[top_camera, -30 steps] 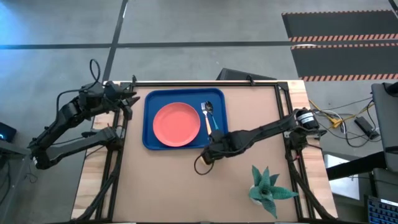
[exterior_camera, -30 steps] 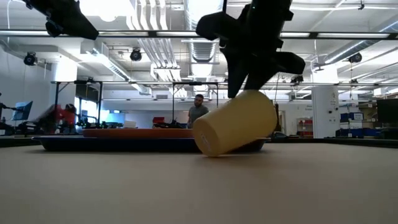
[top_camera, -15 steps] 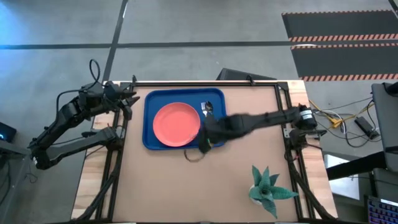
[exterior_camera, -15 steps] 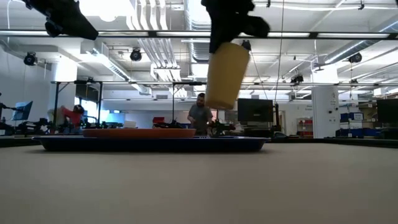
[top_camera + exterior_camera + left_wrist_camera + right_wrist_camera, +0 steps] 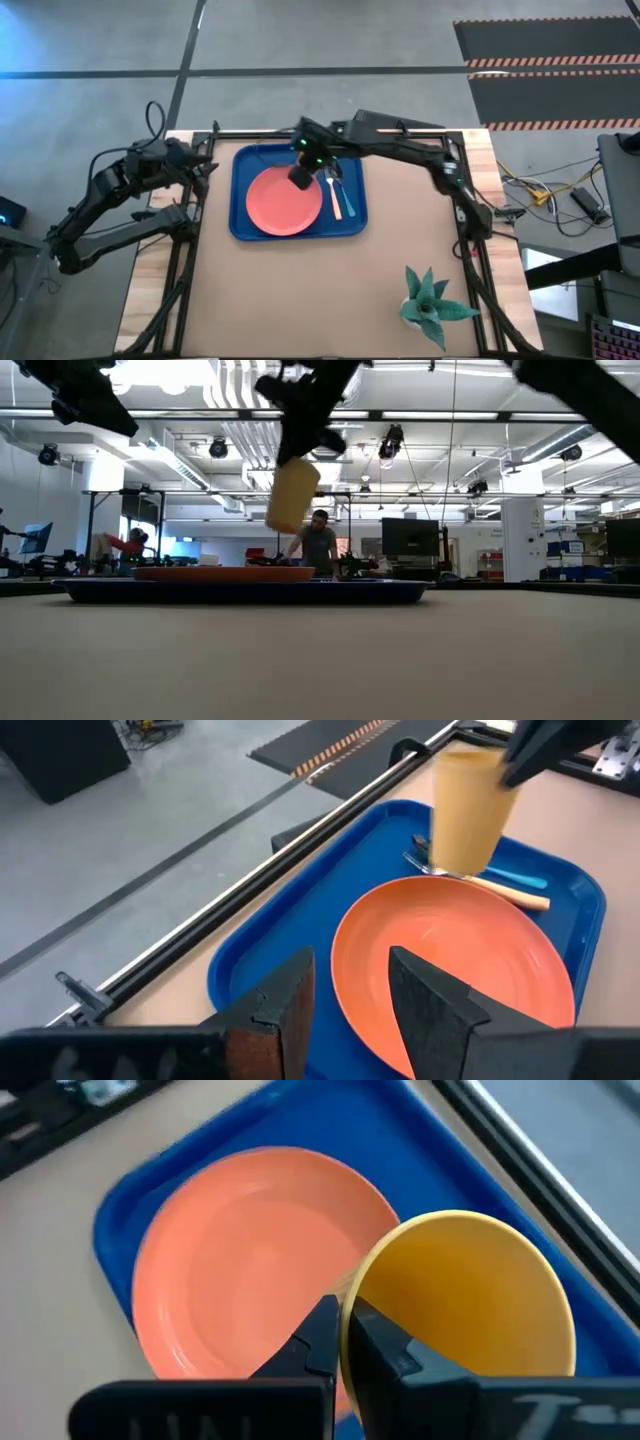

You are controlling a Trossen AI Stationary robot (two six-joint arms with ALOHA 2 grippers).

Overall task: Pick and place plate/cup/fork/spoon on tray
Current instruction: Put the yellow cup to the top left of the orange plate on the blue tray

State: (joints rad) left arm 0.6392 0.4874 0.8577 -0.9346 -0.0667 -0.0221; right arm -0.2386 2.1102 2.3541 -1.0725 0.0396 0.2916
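My right gripper (image 5: 300,176) is shut on the yellow-orange cup (image 5: 470,1295) in the air over the blue tray (image 5: 243,228), above the far right edge of the salmon-pink plate (image 5: 283,200). The plate lies flat in the tray. The orange-handled fork (image 5: 337,202) and the teal-handled spoon (image 5: 520,878) lie in the tray to the right of the plate. My left gripper (image 5: 345,1010) is open and empty beyond the tray's far left corner. My right gripper holds the cup by its rim (image 5: 358,1292), one finger inside the mouth and one outside the wall. The fingers come from above, slanting down. The cup (image 5: 291,495) hangs below them, mouth up and slightly tilted, clear of the tray and the plate.
A green potted plant (image 5: 430,300) stands at the table's near right. Bare table lies in front of and to the right of the tray. A person (image 5: 318,545) stands in the room beyond the table.
My right gripper has risen from the table by the tray's near right corner and gone toward the far left, over the tray. The cup, first tipped on the table, has been lifted clear and now hangs nearly upright above the plate's edge.
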